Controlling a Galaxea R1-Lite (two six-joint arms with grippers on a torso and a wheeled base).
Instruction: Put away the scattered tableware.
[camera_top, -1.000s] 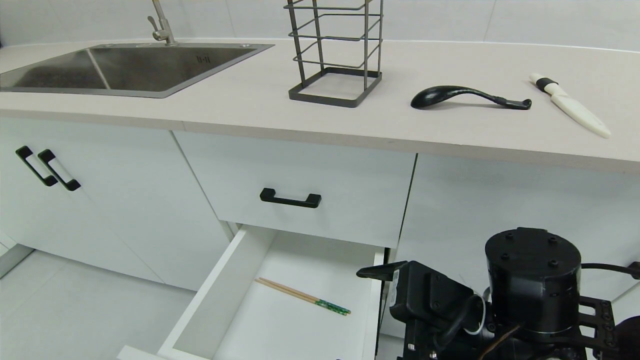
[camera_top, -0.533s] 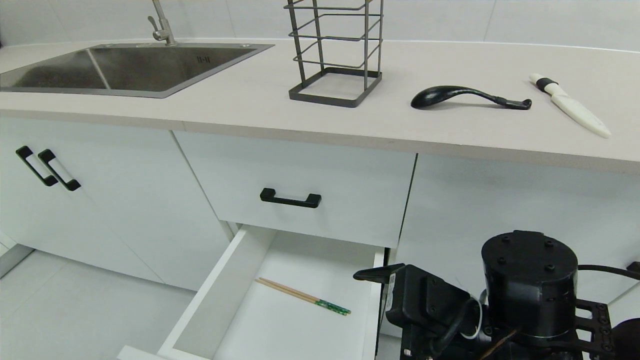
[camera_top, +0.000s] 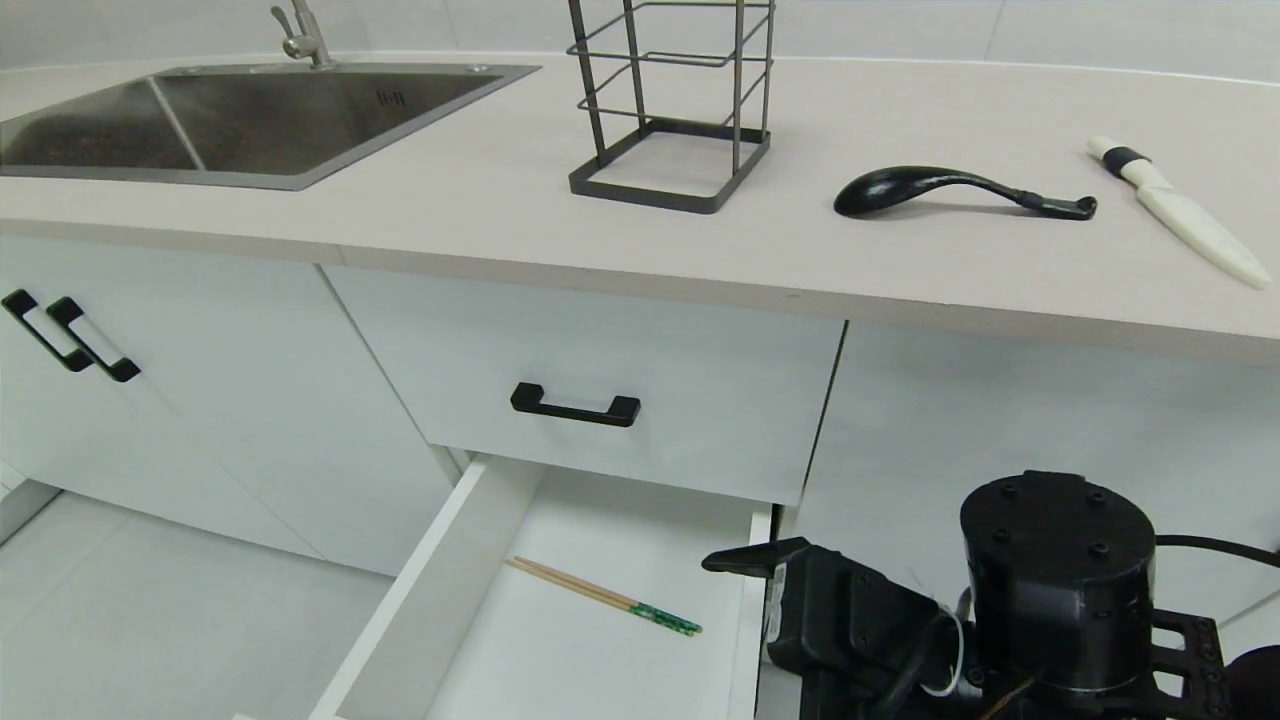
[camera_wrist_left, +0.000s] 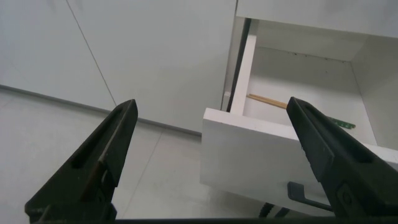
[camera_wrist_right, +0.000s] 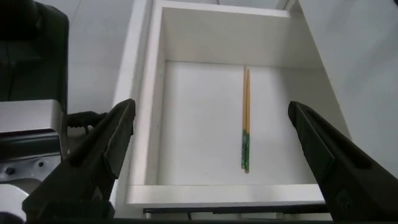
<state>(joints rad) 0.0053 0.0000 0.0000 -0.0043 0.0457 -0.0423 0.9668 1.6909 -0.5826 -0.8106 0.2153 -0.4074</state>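
Right arm (camera_top: 860, 625) matte black: round joint cap (camera_top: 1058, 530) (screwed), trailing cable (camera_top: 1215, 545).

The left gripper (camera_wrist_left: 209, 107) holds its two fingers spread wide, empty. The right gripper (camera_wrist_right: 211, 107) points slightly downward, nearly level, equally wide and empty.

Wooden chopsticks (camera_top: 604, 595); glossy black spoon (camera_top: 885, 190)
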